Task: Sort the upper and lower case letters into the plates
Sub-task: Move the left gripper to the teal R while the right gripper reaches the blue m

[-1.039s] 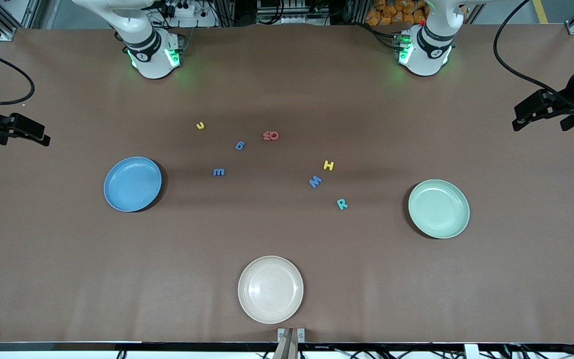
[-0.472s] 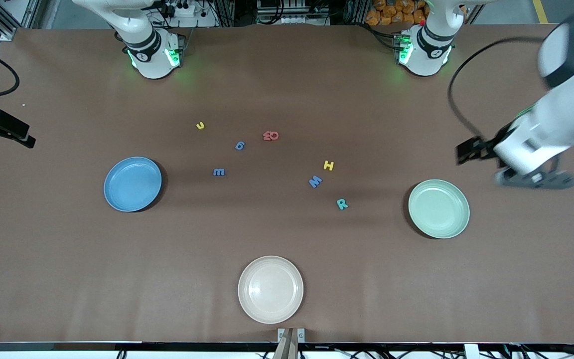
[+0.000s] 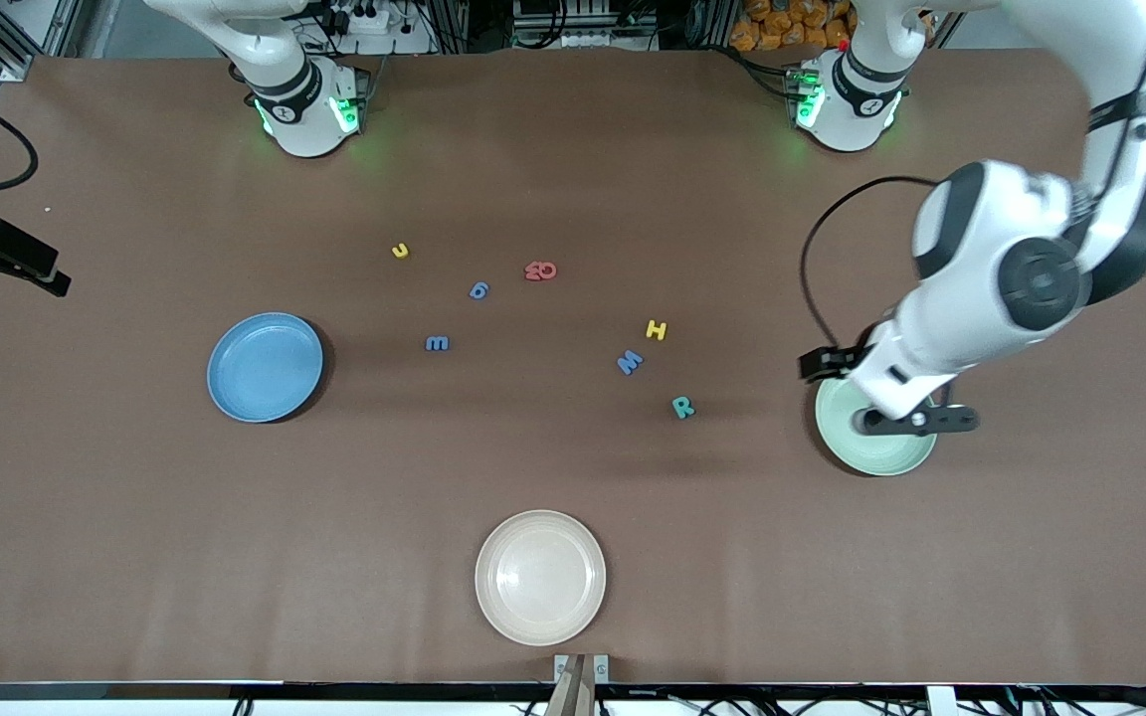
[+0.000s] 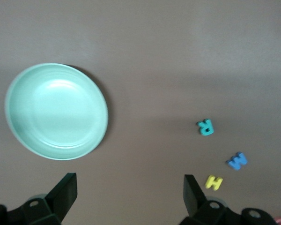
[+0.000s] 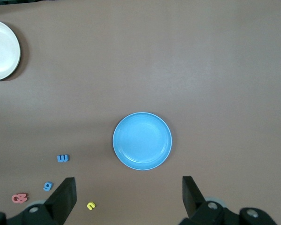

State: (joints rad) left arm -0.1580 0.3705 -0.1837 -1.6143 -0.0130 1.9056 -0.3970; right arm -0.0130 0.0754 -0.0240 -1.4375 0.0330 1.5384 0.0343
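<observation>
Eight toy letters lie mid-table: yellow u [image 3: 400, 251], blue g [image 3: 478, 290], a red pair [image 3: 540, 270] touching, blue m [image 3: 437, 343], yellow H [image 3: 657, 330], blue M [image 3: 630, 362], teal R [image 3: 682, 406]. The blue plate [image 3: 265, 367] lies toward the right arm's end, the pale green plate [image 3: 875, 438] toward the left arm's end; both hold nothing. My left gripper [image 3: 827, 364] hangs open and empty over the green plate's edge; its wrist view [image 4: 129, 197] shows the plate [image 4: 56, 111], R [image 4: 206, 126], M [image 4: 237, 161], H [image 4: 214, 182]. My right gripper [image 3: 36, 267] is open [image 5: 129, 199] at the table's end.
A cream-white plate [image 3: 540, 577] lies near the front edge, nearest the front camera, with nothing in it. The left arm's white forearm [image 3: 991, 288] reaches over the table above the green plate. The right wrist view shows the blue plate [image 5: 142, 140] and the u [image 5: 91, 205].
The left arm has swung in from the table's end to over the green plate. The right gripper drew back slightly a second ago and is moving slowly now. The letters have not moved.
</observation>
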